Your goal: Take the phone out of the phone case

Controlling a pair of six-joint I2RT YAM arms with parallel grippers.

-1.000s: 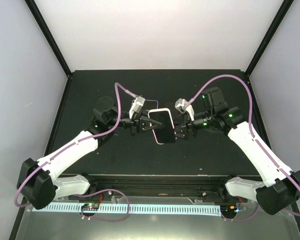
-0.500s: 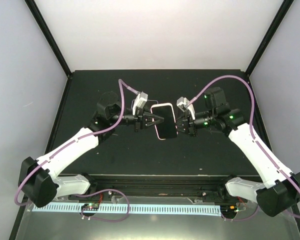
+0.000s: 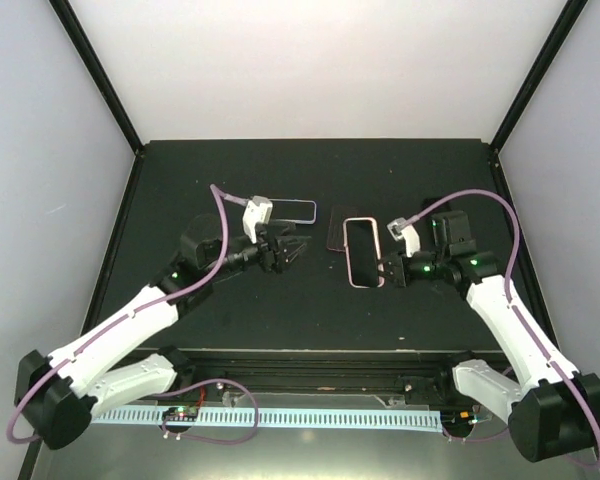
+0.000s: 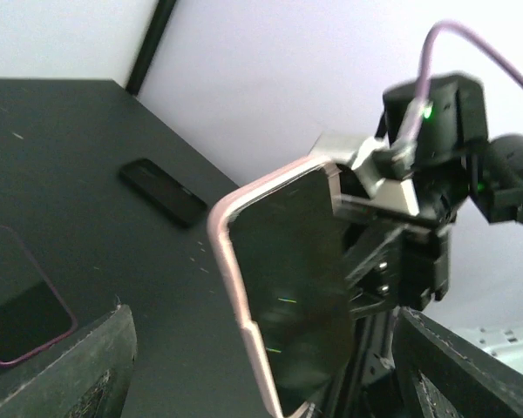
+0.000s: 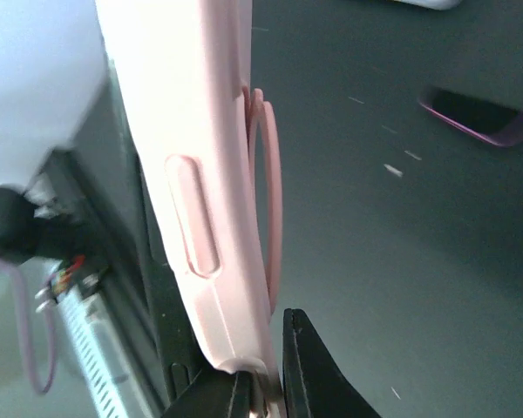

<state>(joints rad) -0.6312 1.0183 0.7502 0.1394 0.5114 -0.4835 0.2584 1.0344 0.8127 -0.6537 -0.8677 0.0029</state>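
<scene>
ARMS APART OVER THE TABLE: The right gripper (image 3: 389, 268) pinches the pink phone case (image 5: 174, 131) by its right side. Its jaws are closed tight on the edge, and it holds the case off the black table (image 3: 430, 180), a little right of centre. A dark, glossy phone (image 4: 288, 296) fills the case's frame and has not yet been taken out. Its face shows both from overhead and from the left wrist camera.

Seen side-on from the right wrist camera, the case shows 1 long raised side button (image 5: 196, 213) and a thin pink ring loop (image 5: 273, 174) on its back.

The left gripper (image 3: 292, 251) hangs to the left of the case and clear of it. Its 2 fingers (image 4: 61, 366) are spread wide with nothing gripped between them. From its own wrist camera the case appears ahead, apart from both fingers, with the right gripper behind it.

3 other items lie flat on the table. A flat black slab (image 3: 336, 230) sits just beside the far-left corner of the held case in the overhead view. Whether it is a handset cannot be told. A purple-rimmed case (image 3: 300, 211) with a dark inside lies farther left, near the left gripper and touching neither arm.
</scene>
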